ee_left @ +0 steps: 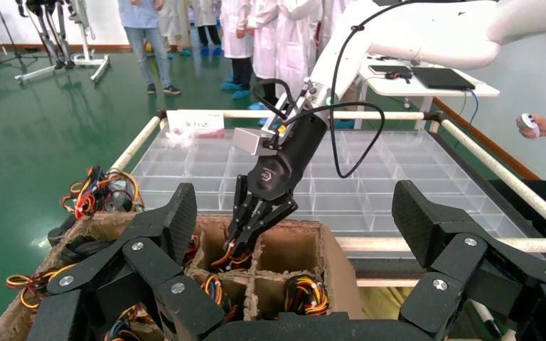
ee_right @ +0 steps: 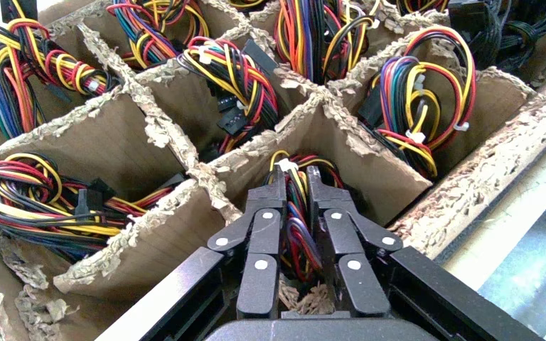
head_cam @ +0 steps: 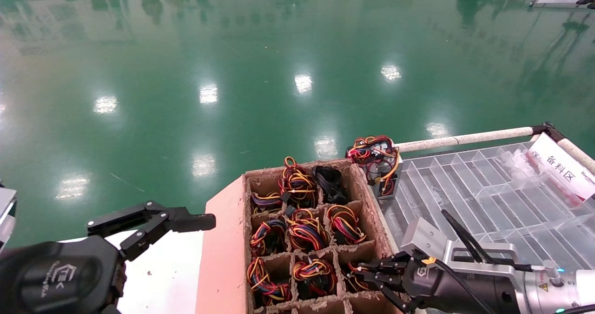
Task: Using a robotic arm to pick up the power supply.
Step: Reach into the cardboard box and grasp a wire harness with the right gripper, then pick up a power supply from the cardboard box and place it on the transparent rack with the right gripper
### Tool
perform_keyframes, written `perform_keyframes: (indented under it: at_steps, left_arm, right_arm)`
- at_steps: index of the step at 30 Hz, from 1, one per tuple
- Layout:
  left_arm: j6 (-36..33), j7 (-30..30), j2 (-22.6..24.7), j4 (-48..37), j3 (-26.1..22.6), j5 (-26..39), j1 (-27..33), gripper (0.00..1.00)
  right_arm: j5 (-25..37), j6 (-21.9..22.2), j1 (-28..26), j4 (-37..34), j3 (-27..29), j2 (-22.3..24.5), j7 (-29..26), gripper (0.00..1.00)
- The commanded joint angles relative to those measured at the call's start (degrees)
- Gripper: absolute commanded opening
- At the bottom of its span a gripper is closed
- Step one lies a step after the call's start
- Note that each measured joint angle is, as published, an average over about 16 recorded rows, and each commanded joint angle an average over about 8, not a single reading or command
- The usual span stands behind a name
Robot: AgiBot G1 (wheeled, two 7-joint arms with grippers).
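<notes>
The robotic arm's right gripper with its silver wrist block reaches into a near-right cell of the cardboard divider box. Its fingers are shut on the coloured cable bundle of a power supply sitting in that cell. In the right wrist view the gripper has red, purple and yellow wires squeezed between its fingers. The left wrist view shows this gripper tilted down into the cell, with the supply's body hidden below. My left gripper hangs open at the lower left, apart from the box.
Several other cells hold power supplies with cable bundles. One more supply stands at the box's far right corner, beside a clear compartment tray with a white label. Green floor lies beyond. People stand far off.
</notes>
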State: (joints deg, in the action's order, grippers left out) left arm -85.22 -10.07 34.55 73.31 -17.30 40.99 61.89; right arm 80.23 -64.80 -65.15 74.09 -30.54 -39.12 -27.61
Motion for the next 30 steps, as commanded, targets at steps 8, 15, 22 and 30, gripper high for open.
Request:
perform_keyframes:
  at_steps: [8,15,22,30]
  left_arm:
    - [0.01,0.01,-0.01,0.00,-0.02,-0.02,0.01,1.00]
    - [0.02,0.02,-0.02,0.00,-0.04,-0.03,0.01,1.00]
    - [0.03,0.03,-0.03,0.00,-0.06,-0.04,0.01,1.00]
    - [0.04,0.04,-0.03,0.00,-0.08,-0.06,0.02,1.00]
  right_arm:
    - [-0.69,-0.76,-0.88,1.01,0.53,1.00,-0.94,0.00]
    - [-3.75,-1.99,-2.36,1.93,2.27,2.43,-1.60,0.00]
    - [-6.91,-3.17,-5.07,2.44,4.46,3.69,-1.83,0.00]
    - [-8.79,-4.76,-11.35,2.09,6.36,3.20,-1.72,0.00]
